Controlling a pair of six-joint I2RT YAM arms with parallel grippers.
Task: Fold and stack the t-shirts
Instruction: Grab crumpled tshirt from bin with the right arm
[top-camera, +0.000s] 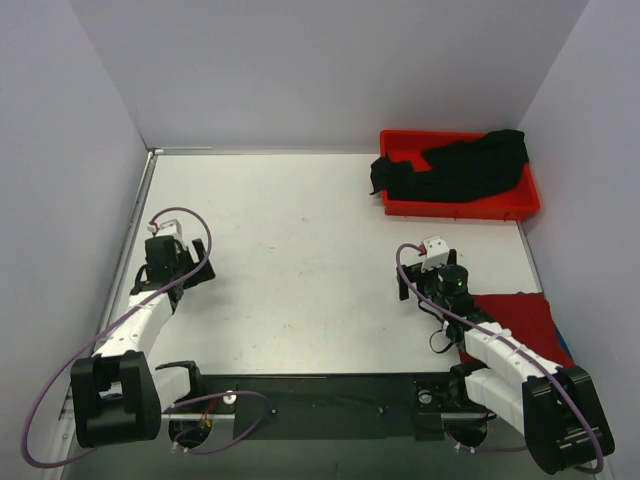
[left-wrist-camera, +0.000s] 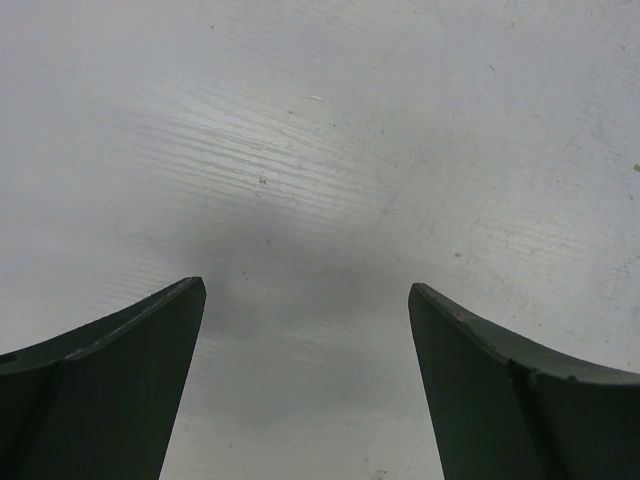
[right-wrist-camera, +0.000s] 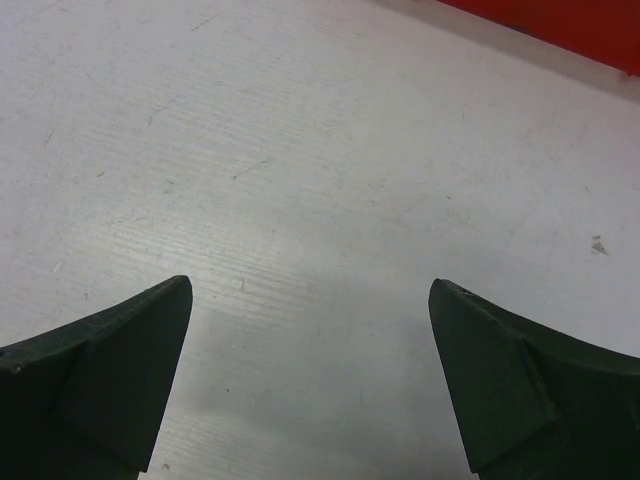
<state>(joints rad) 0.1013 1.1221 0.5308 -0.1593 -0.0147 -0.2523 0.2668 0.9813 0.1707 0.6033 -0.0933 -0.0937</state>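
A black t-shirt (top-camera: 455, 170) lies crumpled in a red plastic tray (top-camera: 525, 205) at the back right. A red t-shirt (top-camera: 520, 318) lies flat at the near right edge, partly under my right arm. My left gripper (top-camera: 178, 252) is open and empty over bare table at the left; the left wrist view (left-wrist-camera: 305, 290) shows only table between its fingers. My right gripper (top-camera: 425, 268) is open and empty over bare table, just left of the red t-shirt; the right wrist view (right-wrist-camera: 310, 285) shows table between its fingers.
The tray's red edge (right-wrist-camera: 560, 25) shows at the top right of the right wrist view. Grey walls close the table at the back and both sides. A black base rail (top-camera: 320, 400) runs along the near edge.
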